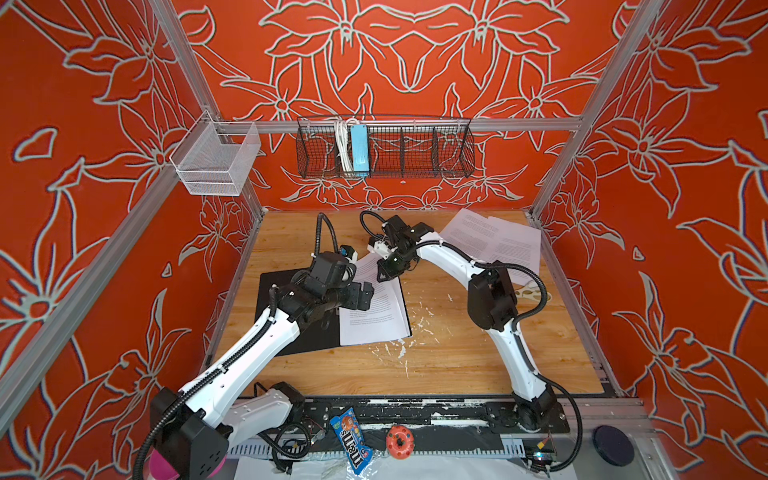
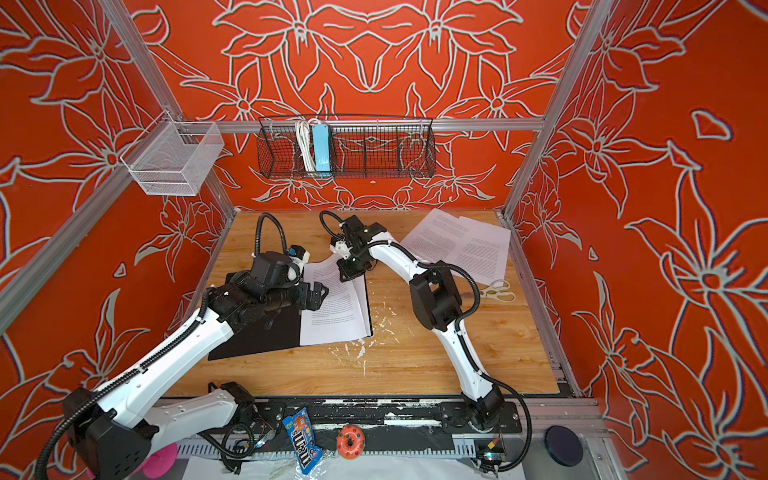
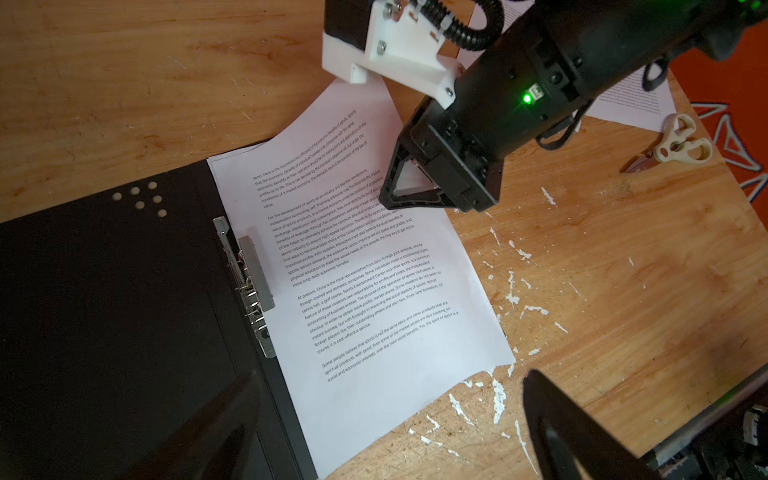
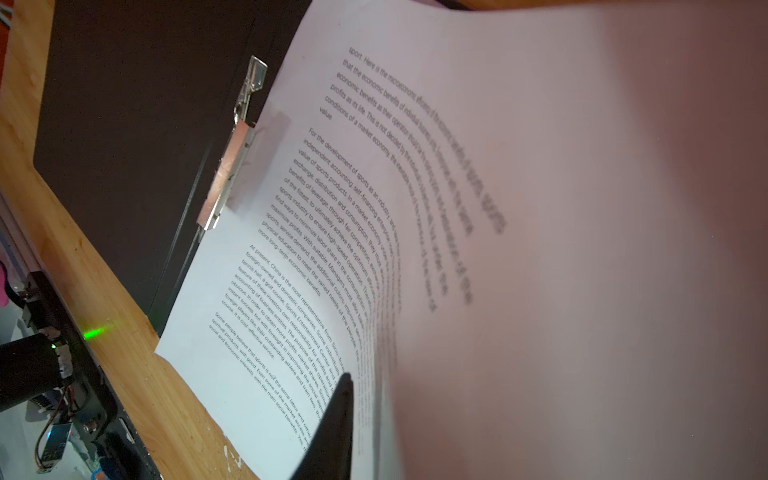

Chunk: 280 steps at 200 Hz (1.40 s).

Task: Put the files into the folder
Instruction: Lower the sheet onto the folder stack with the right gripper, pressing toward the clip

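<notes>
The folder (image 1: pixel 311 343) (image 2: pixel 257 340) lies open on the wooden table, black inside up, with a metal clip (image 3: pixel 249 274) at its spine. One printed sheet of the files (image 1: pixel 374 320) (image 3: pixel 374 311) rests on its right half. My right gripper (image 1: pixel 388 270) (image 3: pixel 411 191) is at that sheet's far edge, which curls upward. In the right wrist view one black finger (image 4: pixel 336 424) shows beside the raised paper (image 4: pixel 540 208); the other finger is hidden. My left gripper (image 1: pixel 361 297) (image 3: pixel 386 436) hovers open over the folder's middle, holding nothing. More files (image 1: pixel 494 245) (image 2: pixel 461 245) lie at the back right.
Scissors (image 1: pixel 534 293) (image 3: pixel 677 145) lie right of the right arm. White flecks (image 1: pixel 399 349) mark the wood near the folder. A black wire basket (image 1: pixel 384 149) and a white mesh basket (image 1: pixel 216 160) hang on the frame. A candy bag (image 1: pixel 351 440) and an orange ring (image 1: pixel 400 442) sit on the front rail.
</notes>
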Each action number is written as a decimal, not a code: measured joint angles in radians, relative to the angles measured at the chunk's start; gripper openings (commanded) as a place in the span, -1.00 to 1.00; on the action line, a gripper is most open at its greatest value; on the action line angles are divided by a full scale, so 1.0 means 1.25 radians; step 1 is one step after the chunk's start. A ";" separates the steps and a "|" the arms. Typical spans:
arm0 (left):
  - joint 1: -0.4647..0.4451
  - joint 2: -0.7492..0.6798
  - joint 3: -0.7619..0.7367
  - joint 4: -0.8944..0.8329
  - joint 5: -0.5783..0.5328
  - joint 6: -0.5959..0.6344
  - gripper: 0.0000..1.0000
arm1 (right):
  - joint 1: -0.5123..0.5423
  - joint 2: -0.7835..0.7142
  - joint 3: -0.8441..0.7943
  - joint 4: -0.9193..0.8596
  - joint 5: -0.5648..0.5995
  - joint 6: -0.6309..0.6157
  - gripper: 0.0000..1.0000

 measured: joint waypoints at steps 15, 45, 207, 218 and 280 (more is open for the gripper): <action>0.000 0.002 0.000 0.000 0.001 0.000 0.95 | 0.000 0.000 0.000 0.001 0.001 0.001 -0.41; 0.002 0.004 0.000 0.000 0.003 0.000 0.95 | 0.000 0.001 0.002 0.000 0.002 0.002 -0.36; 0.005 0.009 0.000 0.000 0.016 -0.005 0.95 | 0.000 0.023 0.032 0.007 0.010 0.013 -0.34; 0.005 0.009 0.000 0.000 0.016 -0.006 0.95 | 0.000 0.025 0.035 0.007 0.010 0.016 -0.34; 0.005 0.012 0.000 0.000 0.018 -0.006 0.95 | 0.000 0.028 0.040 0.017 0.011 0.022 -0.35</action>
